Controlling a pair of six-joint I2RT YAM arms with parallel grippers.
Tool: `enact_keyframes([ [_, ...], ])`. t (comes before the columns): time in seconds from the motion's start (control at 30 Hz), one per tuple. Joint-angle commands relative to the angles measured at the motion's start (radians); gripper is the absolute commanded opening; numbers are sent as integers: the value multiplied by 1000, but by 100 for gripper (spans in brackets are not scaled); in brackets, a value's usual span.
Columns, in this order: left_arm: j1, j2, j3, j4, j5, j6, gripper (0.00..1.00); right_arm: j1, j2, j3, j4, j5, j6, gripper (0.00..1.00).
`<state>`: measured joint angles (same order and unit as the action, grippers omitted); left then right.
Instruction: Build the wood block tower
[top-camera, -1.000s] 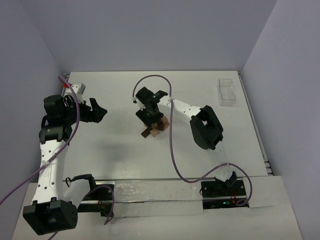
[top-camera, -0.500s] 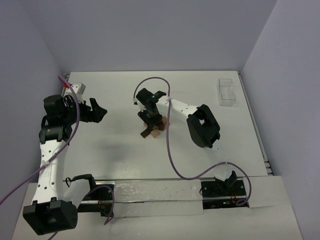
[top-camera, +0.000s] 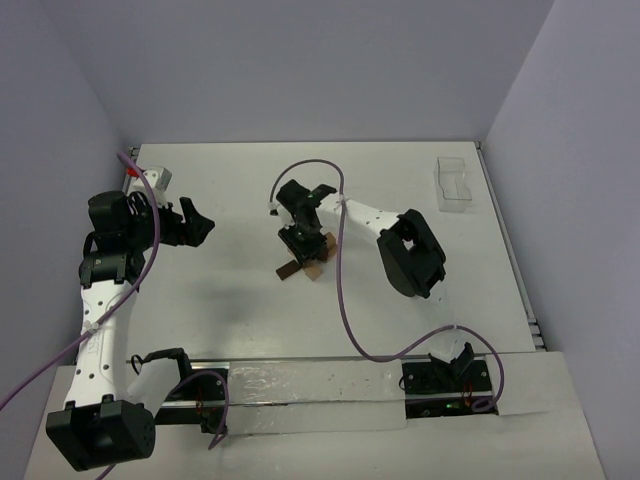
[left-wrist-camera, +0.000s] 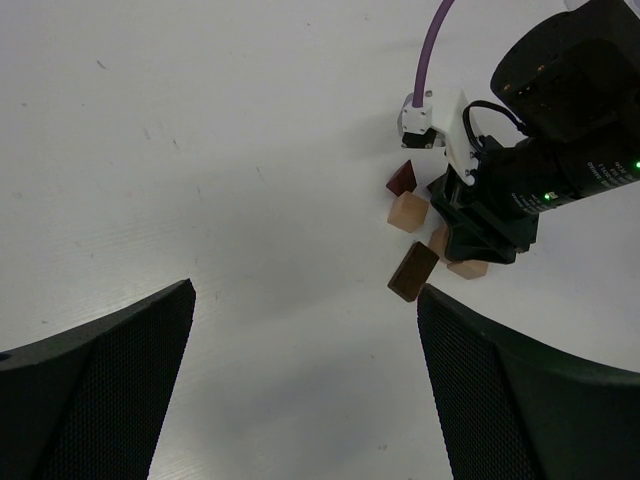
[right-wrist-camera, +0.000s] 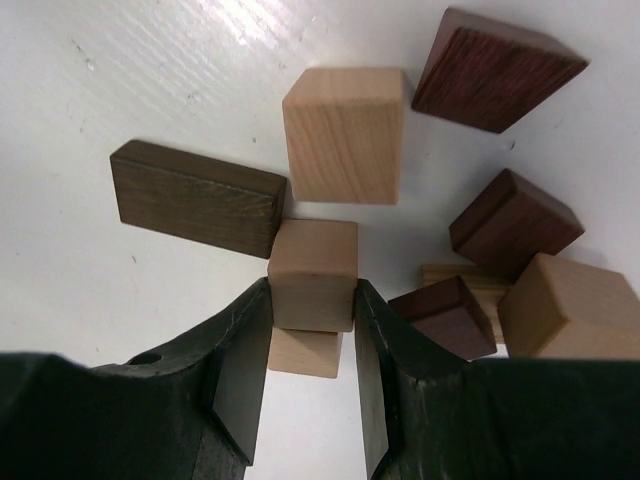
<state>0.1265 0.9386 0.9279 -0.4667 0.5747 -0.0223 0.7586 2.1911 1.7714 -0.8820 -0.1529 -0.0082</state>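
Several tan and reddish-brown wood blocks (top-camera: 303, 266) lie in a loose cluster at the table's middle; no slim tower shows. My right gripper (top-camera: 305, 242) points down over them. In the right wrist view it (right-wrist-camera: 312, 300) is shut on a tan cube (right-wrist-camera: 312, 272), which sits directly over a second tan cube (right-wrist-camera: 305, 352); I cannot tell whether the two touch. A dark flat block (right-wrist-camera: 198, 197), another tan cube (right-wrist-camera: 345, 133) and red-brown cubes (right-wrist-camera: 515, 222) lie around it. My left gripper (top-camera: 196, 225) is open and empty, far left of the cluster, which also shows in the left wrist view (left-wrist-camera: 410, 213).
A clear plastic tray (top-camera: 455, 183) stands at the back right. A small white and red object (top-camera: 150, 178) sits at the back left by the left arm. A purple cable (top-camera: 342, 290) runs from the right arm across the table toward the front.
My right gripper has shifted slightly toward the near side and lower onto the block cluster. The left arm has not moved.
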Motion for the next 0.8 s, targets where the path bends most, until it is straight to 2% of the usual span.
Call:
enact_keyframes([
  [0.0, 4, -12, 5, 22, -1, -5, 98, -4, -47, -35, -12, -31, 36, 39],
  [0.33, 2, -15, 5, 19, -6, -2, 98, -4, -48, -46, -20, -44, 34, 60],
  [0.5, 2, -14, 3, 20, -3, -4, 98, -5, -57, -54, -13, -28, 30, 60],
  [0.77, 3, -14, 3, 23, -3, -5, 98, -3, -55, -52, -9, -7, 27, 51],
])
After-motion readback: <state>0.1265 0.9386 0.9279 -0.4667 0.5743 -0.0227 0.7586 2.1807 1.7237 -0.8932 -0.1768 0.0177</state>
